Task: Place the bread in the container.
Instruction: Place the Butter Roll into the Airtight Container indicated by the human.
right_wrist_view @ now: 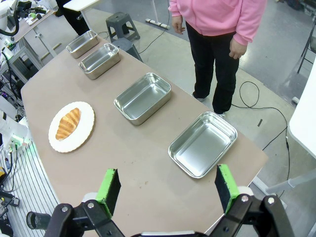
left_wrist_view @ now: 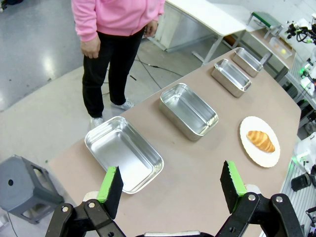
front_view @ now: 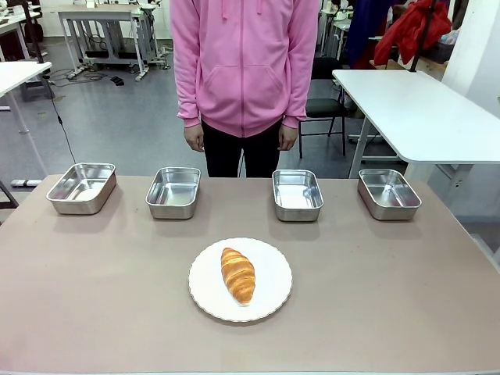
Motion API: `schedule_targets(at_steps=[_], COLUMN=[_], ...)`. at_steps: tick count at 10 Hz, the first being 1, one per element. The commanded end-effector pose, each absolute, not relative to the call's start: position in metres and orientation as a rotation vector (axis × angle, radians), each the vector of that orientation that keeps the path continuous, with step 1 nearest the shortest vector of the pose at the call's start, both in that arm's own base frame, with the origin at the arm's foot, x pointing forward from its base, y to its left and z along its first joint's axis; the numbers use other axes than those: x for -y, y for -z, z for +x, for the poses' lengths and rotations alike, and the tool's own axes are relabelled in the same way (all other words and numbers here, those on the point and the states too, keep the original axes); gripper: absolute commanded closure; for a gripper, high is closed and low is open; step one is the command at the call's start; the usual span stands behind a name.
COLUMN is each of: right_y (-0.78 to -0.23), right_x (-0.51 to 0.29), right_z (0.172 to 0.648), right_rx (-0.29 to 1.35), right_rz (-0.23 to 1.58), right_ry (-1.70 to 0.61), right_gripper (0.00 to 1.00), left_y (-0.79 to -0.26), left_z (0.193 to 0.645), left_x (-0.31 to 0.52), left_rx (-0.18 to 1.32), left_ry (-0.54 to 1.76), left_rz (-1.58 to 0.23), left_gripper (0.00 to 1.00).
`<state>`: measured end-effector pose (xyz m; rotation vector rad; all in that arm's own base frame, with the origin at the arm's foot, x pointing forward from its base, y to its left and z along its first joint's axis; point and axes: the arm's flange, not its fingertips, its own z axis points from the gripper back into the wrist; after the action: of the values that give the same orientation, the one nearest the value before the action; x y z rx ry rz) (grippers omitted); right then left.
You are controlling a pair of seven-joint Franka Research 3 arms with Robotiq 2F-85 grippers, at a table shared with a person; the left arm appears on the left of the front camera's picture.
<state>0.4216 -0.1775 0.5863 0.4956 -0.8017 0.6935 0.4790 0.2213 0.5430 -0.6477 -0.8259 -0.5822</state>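
While the croissant [front_view: 237,274] lies on the white plate [front_view: 270,301], steel pans [front_view: 298,194] lined beyond it, left gripper [left_wrist_view: 170,170] and right gripper [right_wrist_view: 167,172] gape empty.

croissant [front_view: 238,275] on white plate [front_view: 273,293], four steel pans behind, person standing

Left claw [left_wrist_view: 170,178]: we see black linked fingers [left_wrist_view: 116,193], bright green pads [left_wrist_view: 105,185], silver screws [left_wrist_view: 91,204] at the joints.
Right claw [right_wrist_view: 167,177]: we see matching black links, green pads, silver screws.
Person [front_view: 244,70]: beyond both claws, we see a pink sweatshirt with a front pocket, black trousers [left_wrist_view: 101,74], pale shoes [left_wrist_view: 97,121].
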Motion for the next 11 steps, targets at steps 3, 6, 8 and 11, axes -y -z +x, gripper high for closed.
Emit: schedule_targets(at_steps=[3, 6, 8, 11], right_y=[-0.588, -0.588, -0.588, -0.588], right_x=[0.1759, 0.1759, 0.1759, 0.1759], right_z=[0.4214, 0.4214, 0.4214, 0.4214], right_rx=[0.806, 0.806, 0.806, 0.806], right_rz=[0.497, 0.497, 0.497, 0.497], right_ry=[-0.698, -0.698, -0.698, -0.698], right_gripper=[0.0, 0.0, 0.0, 0.0], left_y=[-0.5443, -0.5443, -0.5443, -0.5443], left_z=[0.4778, 0.4778, 0.4778, 0.4778], left_x=[-0.2216, -0.2216, -0.2216, -0.2216], left_rx=[0.838, 0.838, 0.838, 0.838], left_ry=[0.591, 0.591, 0.591, 0.591], left_rz=[-0.658, -0.658, -0.658, -0.658], left_gripper=[0.0, 0.0, 0.0, 0.0])
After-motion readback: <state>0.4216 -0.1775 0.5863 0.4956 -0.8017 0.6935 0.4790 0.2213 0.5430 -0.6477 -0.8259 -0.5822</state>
